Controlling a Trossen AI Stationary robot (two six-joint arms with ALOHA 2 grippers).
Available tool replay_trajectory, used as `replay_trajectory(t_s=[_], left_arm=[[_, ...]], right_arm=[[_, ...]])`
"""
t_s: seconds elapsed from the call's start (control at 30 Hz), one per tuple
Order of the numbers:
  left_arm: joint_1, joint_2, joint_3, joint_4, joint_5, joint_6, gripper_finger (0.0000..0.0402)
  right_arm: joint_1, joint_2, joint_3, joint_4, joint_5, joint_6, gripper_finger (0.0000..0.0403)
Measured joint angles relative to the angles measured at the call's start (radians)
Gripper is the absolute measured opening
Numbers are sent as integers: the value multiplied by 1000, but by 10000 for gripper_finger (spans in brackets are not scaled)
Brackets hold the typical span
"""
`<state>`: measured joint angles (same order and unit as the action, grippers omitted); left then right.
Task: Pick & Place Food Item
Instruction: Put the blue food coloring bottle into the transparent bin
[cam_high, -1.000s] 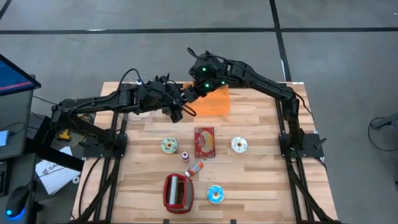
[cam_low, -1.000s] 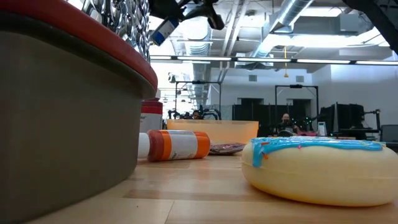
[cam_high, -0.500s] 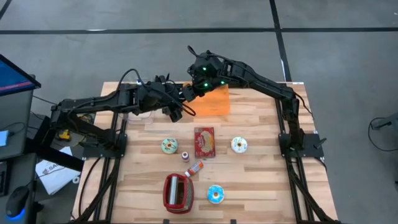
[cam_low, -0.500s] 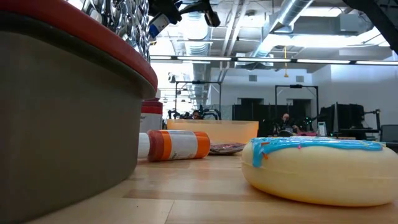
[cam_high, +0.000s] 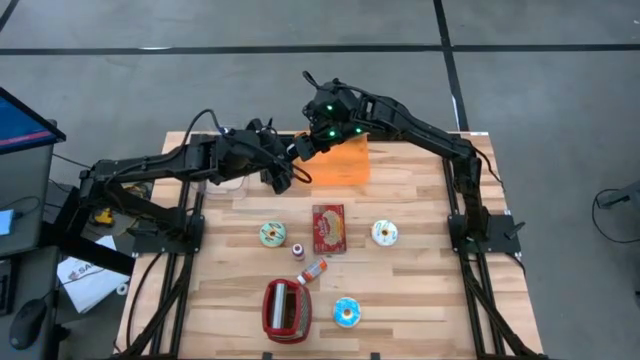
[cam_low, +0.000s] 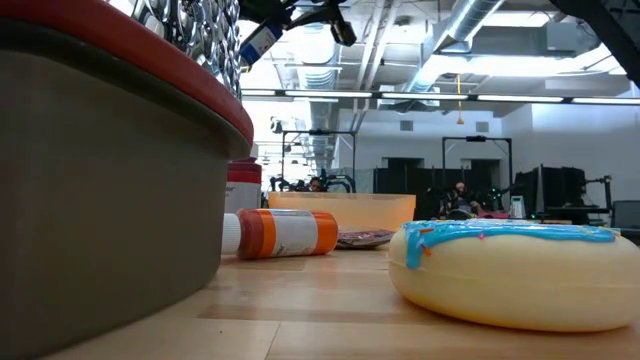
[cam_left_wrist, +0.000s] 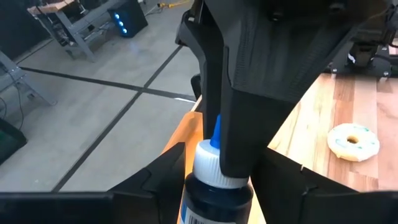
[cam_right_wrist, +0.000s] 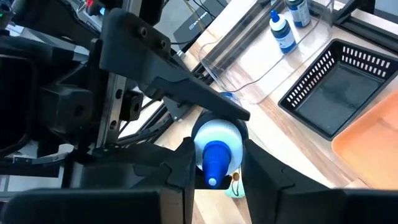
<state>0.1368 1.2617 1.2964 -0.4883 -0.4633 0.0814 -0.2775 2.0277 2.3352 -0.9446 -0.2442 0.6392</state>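
A small dark bottle (cam_left_wrist: 217, 198) with a white cap and blue nozzle hangs in the air between both arms. It is over the far middle of the table, just left of the orange bin (cam_high: 348, 162). My left gripper (cam_high: 283, 173) reaches in from the left and is closing on the bottle. My right gripper (cam_high: 303, 150) comes from the far right, slanting down, and is shut on the bottle's cap end. In the low view the bottle (cam_low: 260, 42) shows high above the tabletop. My left gripper is closing on the bottle's dark body (cam_left_wrist: 198, 200) just below the white cap, one finger on each side. The bottle lies along the fingers with its nozzle pointing away from the wrist, clear of the table. My right gripper pinches the white cap (cam_right_wrist: 205, 138) between its two fingers, coming from the nozzle end. One finger (cam_left_wrist: 239, 143) lies along the cap's side. The blue nozzle (cam_right_wrist: 216, 163) points back between the fingers.
On the near half lie three donuts (cam_high: 272, 234) (cam_high: 385, 233) (cam_high: 346, 313), a red packet (cam_high: 328, 228), an orange-labelled bottle (cam_high: 314, 270) and a red basket (cam_high: 287, 308). A black mesh basket (cam_right_wrist: 336, 87) and a clear tray with blue bottles (cam_right_wrist: 283, 31) stand at the far left.
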Motion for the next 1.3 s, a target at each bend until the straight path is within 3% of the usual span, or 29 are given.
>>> replay_trajectory(t_s=[0.4,0.7,0.8,1.03,1.3], left_arm=[[0,0,0,2,-9,2,113],[0,-1,0,1,-33,-4,113],[0,-4,2,3,-45,-4,113],[0,-9,2,-23,-56,-6,113],[33,-49,-2,-177,-176,-53,113]], right_arm=[[0,0,0,5,0,-3,88],[0,0,-1,41,3,-34,88],[3,1,-2,76,8,-47,123],[3,1,-2,118,6,-41,248],[-12,-40,2,132,53,-47,263]])
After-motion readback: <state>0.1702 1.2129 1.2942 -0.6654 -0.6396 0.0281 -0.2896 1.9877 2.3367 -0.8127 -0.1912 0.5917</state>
